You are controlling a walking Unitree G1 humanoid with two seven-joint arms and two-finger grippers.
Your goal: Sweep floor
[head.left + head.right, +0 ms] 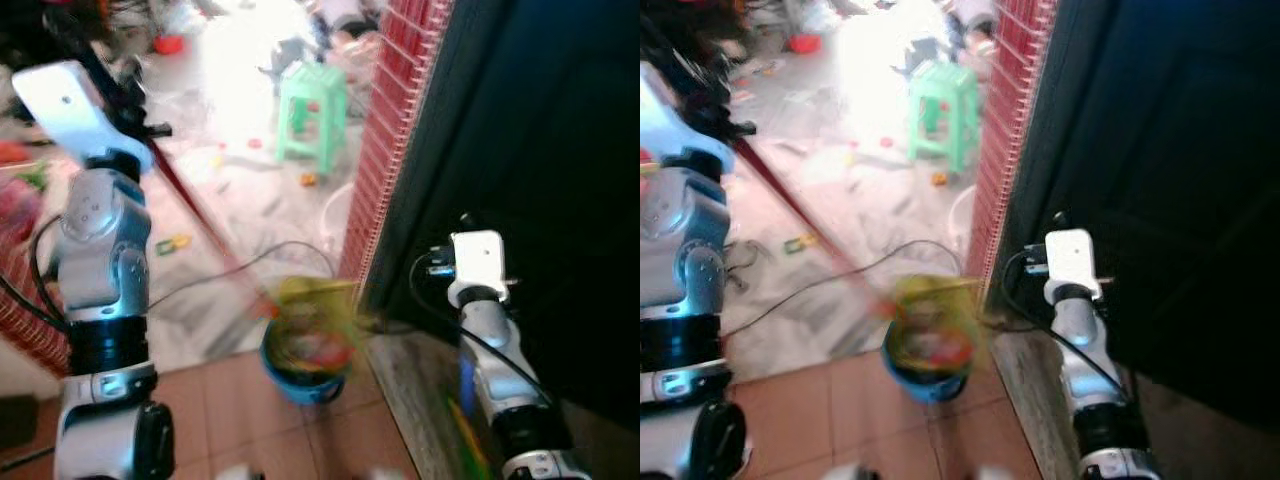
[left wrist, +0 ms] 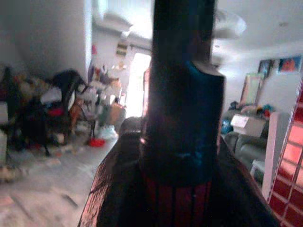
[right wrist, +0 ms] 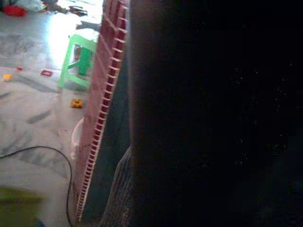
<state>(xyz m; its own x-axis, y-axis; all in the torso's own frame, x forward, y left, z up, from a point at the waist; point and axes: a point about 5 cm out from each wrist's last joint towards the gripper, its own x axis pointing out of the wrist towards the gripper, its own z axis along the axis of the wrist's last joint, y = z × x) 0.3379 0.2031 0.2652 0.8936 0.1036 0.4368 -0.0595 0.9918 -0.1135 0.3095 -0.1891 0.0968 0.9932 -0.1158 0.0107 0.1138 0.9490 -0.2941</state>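
A dustpan with a thin red handle (image 1: 195, 215) runs from my raised left gripper (image 1: 135, 100) down to its yellow-green scoop (image 1: 310, 305), which is blurred with motion. The scoop is over a blue bucket on the floor, with red and yellow bits inside. My left gripper is shut on the handle; in the left wrist view the handle's black grip stands between the fingers. My right arm (image 1: 480, 290) is raised beside a dark door, its white gripper clear against the dark.
A red-tiled wall edge stands beside the dark door (image 1: 530, 150) on the right. A green plastic stool (image 1: 312, 110) stands ahead on the marble floor, among scattered small toys. A black cable (image 1: 270, 255) loops over the floor near the bucket.
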